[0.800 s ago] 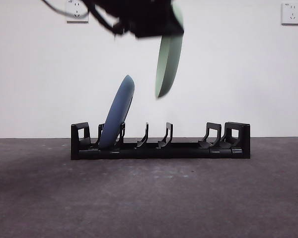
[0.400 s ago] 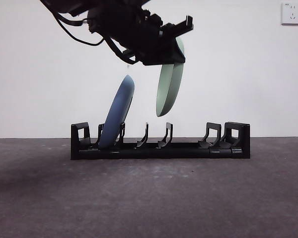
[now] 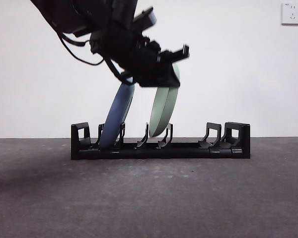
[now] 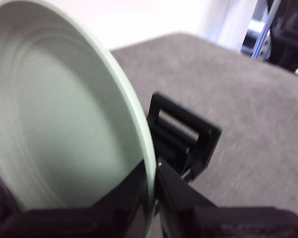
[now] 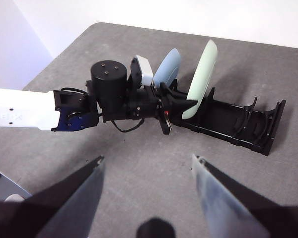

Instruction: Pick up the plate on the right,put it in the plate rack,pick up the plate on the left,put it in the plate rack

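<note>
Plate handling: green plate (image 3: 163,111) rigid, smooth, likely breakable, pinched at its rim by the left gripper (image 3: 161,74)
Its lower edge is being lowered into a middle slot of the plate rack (image 3: 160,147), at 3 o'clock from the leaning blue plate (image 3: 117,113); a thin rim grip may slip, so release needs care. The right gripper (image 5: 146,166) waits above the desk (image 3: 149,193), fingers spread wide, empty
</note>
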`<state>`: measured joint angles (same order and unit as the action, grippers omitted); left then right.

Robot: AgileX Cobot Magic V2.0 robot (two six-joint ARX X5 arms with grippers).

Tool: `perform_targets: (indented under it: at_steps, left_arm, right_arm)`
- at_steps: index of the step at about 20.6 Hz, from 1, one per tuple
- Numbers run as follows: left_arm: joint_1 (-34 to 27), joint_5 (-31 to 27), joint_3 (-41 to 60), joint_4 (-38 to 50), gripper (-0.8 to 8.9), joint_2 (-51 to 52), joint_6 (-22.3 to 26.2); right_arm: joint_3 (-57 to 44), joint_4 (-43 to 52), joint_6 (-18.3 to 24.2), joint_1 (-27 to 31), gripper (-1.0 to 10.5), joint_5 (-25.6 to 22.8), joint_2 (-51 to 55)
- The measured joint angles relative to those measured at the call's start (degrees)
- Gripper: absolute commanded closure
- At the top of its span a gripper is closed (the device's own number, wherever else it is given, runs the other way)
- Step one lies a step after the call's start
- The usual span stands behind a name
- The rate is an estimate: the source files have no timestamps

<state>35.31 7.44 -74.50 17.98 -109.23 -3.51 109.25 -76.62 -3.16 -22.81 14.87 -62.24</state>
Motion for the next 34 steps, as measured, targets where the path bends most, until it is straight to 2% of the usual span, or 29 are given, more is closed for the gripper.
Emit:
perform_targets:
  at_steps: [15, 20, 30, 32, 34]
  left_arm:
    - [0.0, -0.5, -0.8, -3.9, 8.22, -1.1, 3.3]
    - [0.6, -2.5, -0.8, -5.5, 8.22, -1.3, 5.0]
    - [1.1, -3.8, -1.2, -8.5, 8.12, -1.3, 5.5]
    - [1.1, -3.8, -1.2, -8.7, 7.74, -1.3, 5.5]
    - [1.2, -4.1, -1.2, -9.2, 6.96, -1.3, 5.4]
  right_arm:
    - [0.0, -0.1, 0.2, 0.0, 6.5, 0.1, -1.6]
    - [0.0, 0.0, 0.2, 0.0, 6.5, 0.0, -1.8]
    - [0.0, 0.0, 0.8, 0.0, 6.6, 0.1, -1.8]
    - [0.0, 0.0, 0.9, 0.0, 6.6, 0.0, -1.9]
    - [0.0, -0.1, 0.9, 0.0, 6.6, 0.1, -2.0]
